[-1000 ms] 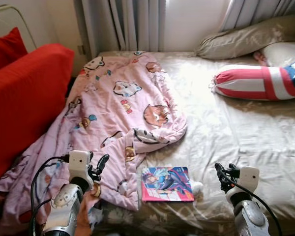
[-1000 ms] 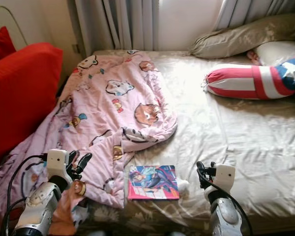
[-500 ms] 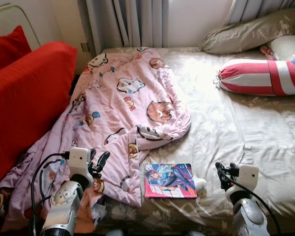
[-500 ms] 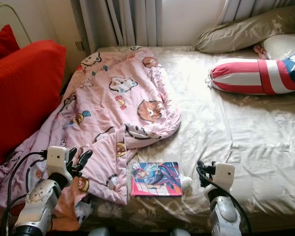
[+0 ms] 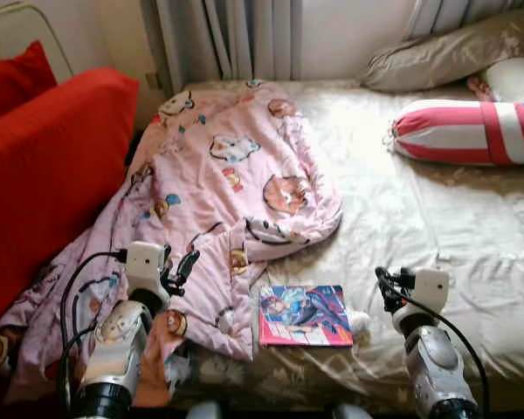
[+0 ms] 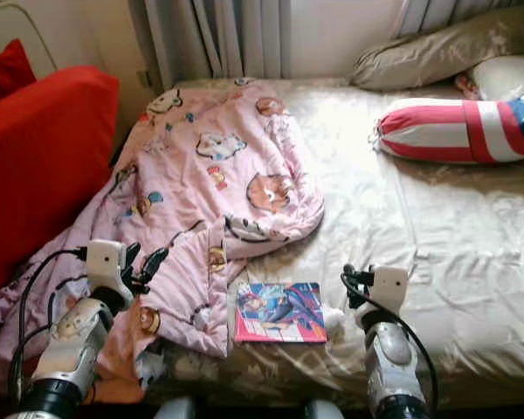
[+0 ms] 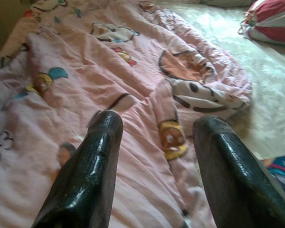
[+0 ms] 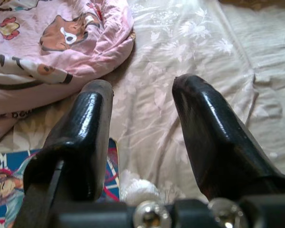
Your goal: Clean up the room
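Note:
A crumpled pink cartoon blanket [image 5: 236, 175] covers the left half of the bed and hangs over its front left corner. A colourful book [image 5: 304, 314] lies flat by the bed's front edge, with a small white wad [image 5: 360, 322] touching its right side. My left gripper [image 5: 176, 266] hovers open just over the blanket's lower part, its fingers [image 7: 102, 156] apart with nothing between them. My right gripper [image 5: 386, 288] is open above the sheet, just right of the book and the white wad [image 8: 137, 187].
The beige sheet [image 5: 445, 227] is bare on the right half. A red, white and blue bolster [image 5: 467, 131] and beige pillows [image 5: 454, 52] lie at the head. A red sofa [image 5: 44, 166] stands close on the left. Curtains [image 5: 236, 39] hang behind.
The camera has moved a little closer and tilted, so the whole scene has shifted. Both grippers sit slightly higher in the picture and stay open. Nothing on the bed has moved.

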Motion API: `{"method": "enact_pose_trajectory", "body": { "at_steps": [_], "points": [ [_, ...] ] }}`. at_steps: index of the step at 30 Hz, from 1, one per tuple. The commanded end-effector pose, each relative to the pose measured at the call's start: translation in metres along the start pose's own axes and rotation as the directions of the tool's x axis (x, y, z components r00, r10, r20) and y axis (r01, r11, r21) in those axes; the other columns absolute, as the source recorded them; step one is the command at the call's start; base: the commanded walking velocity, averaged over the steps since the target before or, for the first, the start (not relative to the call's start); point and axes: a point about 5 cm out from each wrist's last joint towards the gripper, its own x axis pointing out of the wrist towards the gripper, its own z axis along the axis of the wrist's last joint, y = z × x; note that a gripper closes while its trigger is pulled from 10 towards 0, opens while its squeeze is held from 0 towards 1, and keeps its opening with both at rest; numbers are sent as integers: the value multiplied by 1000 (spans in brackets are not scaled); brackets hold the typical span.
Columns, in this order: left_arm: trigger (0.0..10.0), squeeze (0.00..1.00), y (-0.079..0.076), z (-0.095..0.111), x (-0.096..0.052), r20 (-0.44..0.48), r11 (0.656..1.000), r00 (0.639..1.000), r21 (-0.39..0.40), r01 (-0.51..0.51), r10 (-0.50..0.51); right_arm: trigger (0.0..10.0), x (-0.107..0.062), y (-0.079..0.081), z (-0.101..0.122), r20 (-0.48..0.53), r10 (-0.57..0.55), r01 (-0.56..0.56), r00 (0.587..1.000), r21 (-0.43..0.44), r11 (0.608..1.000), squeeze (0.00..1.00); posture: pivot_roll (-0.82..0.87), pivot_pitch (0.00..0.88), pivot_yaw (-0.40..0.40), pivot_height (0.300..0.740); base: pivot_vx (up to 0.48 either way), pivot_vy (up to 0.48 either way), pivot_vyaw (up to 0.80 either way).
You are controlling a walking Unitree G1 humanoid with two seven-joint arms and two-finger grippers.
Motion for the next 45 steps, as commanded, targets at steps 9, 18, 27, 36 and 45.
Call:
{"method": "enact_pose_trajectory", "body": {
  "at_steps": [9, 18, 27, 36, 45],
  "points": [
    [10000, 0, 2, 11, -3, 37, 1000, 999, -14, -23, 24, 10000, 11, -11, 8, -64, -29, 23, 998, -87, 996, 0, 118, 147, 1, 616, 0, 0, 0],
    [10000, 0, 1, 20, -18, 68, 999, 997, -11, -34, 35, 10000, 26, -16, 18, -239, -5, -95, 971, -406, 909, 0, 157, 245, 6, 616, 0, 0, 0],
    [10000, 0, 7, 21, -52, 27, 998, 998, 8, -62, 62, 10000, 33, -24, 33, -357, 38, -282, 933, -663, 693, 0, 197, 336, 29, 616, 0, 0, 0],
    [10000, 0, 16, 23, -77, -30, 997, 996, 32, -77, 78, 10000, 44, -30, 72, -415, 131, -416, 900, -733, 539, 380, 231, 374, 56, 616, 0, 0, 0],
    [10000, 0, 13, 24, -87, -72, 997, 995, 33, -67, 69, 10000, 48, -34, 94, -453, 112, -460, 884, -808, 368, 0, 241, 378, 66, 616, 0, 0, 0]
  ]
}}
